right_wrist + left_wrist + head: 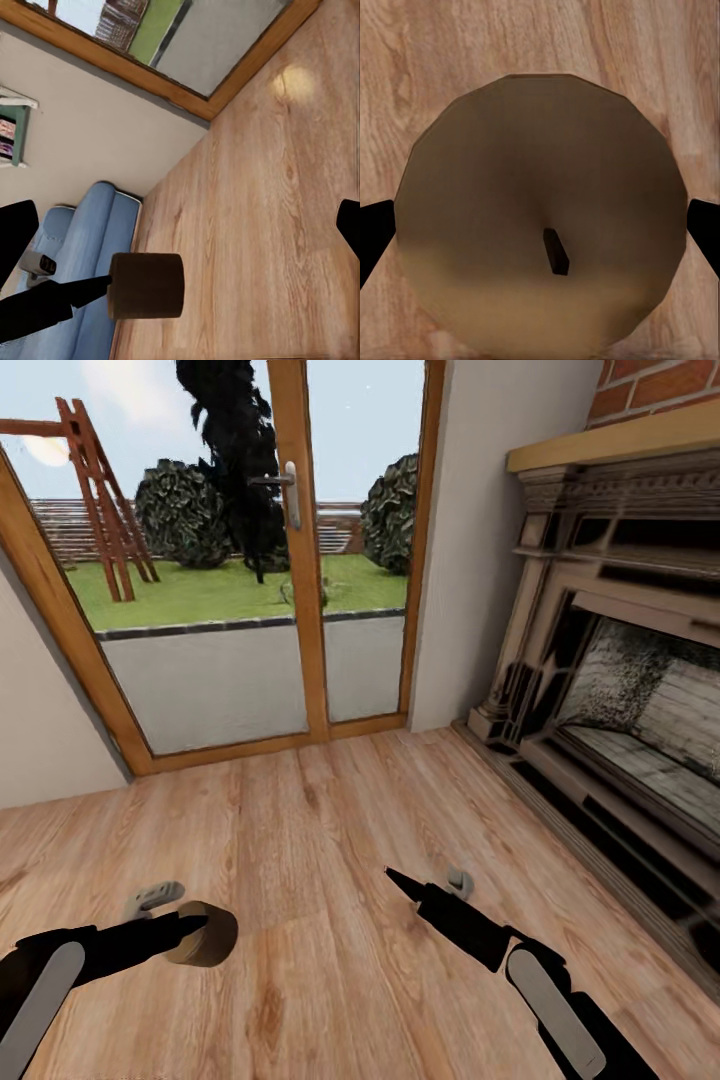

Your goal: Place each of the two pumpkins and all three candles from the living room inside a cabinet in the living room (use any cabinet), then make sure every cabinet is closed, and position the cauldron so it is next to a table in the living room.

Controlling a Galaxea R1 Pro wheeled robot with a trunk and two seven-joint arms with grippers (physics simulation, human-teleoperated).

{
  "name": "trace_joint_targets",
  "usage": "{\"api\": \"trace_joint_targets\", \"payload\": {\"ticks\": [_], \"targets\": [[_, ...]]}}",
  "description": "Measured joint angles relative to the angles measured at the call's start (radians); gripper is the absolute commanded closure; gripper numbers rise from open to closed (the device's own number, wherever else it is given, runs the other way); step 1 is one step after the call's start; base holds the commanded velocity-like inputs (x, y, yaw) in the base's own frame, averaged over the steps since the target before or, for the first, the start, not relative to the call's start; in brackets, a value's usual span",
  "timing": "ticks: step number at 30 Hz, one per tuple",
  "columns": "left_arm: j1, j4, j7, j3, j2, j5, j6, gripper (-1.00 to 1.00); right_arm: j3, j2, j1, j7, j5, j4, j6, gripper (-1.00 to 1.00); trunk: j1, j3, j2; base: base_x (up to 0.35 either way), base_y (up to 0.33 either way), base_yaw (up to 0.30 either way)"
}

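A short brown cylindrical candle (208, 934) is held well above the wooden floor with my left gripper (192, 930) shut on it. Up close, the candle's round top (540, 150) with its dark wick lies between the two black fingers (373, 232). The same candle (146, 286) is seen from the side in the right wrist view, on the end of my left arm. My right gripper (395, 877) hovers over the floor to the right of the candle. It is open and empty, with its fingertips (16, 232) far apart.
A wood-framed glass door (300, 560) to a garden stands ahead. An ornate fireplace (620, 660) with a low hearth runs along the right. A blue sofa (90, 247) stands by the wall. Bare wooden floor (330, 810) lies between them.
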Motion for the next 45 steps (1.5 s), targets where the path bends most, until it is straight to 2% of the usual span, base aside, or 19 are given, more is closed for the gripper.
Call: {"api": "trace_joint_targets", "payload": {"ticks": [2,7,16,21,34,45], "targets": [[0.000,0.000,0.000,-0.005,-0.001,0.002,0.000,1.00,-0.002,0.000,0.000,0.002,0.000,0.002,0.000,-1.00,0.000,0.001,0.000,-0.335,0.000,-0.278],[0.001,0.000,0.000,-0.027,-0.001,0.002,0.000,1.00,-0.005,0.000,0.000,0.004,0.000,0.007,0.000,-1.00,-0.019,0.019,0.035,-0.335,0.000,-0.278],[0.001,0.000,0.000,-0.033,-0.001,0.002,0.000,1.00,-0.005,0.000,0.000,0.004,-0.006,0.009,0.000,-1.00,-0.054,0.051,0.098,-0.335,0.000,-0.278],[0.001,0.000,0.000,-0.032,-0.001,0.001,0.000,1.00,-0.005,0.000,0.000,0.005,-0.006,0.009,0.000,-1.00,-0.054,0.054,0.098,-0.253,0.000,-0.278],[0.001,0.000,0.000,-0.028,-0.001,0.006,-0.002,1.00,-0.005,0.000,0.000,0.012,-0.012,0.025,0.002,-1.00,-0.054,0.061,0.098,-0.020,-0.007,-0.278],[0.002,0.000,0.000,-0.033,-0.001,0.011,-0.002,1.00,-0.006,0.000,0.000,0.032,-0.019,0.042,0.002,-1.00,-0.054,0.068,0.098,-0.168,-0.202,-0.278]]}}
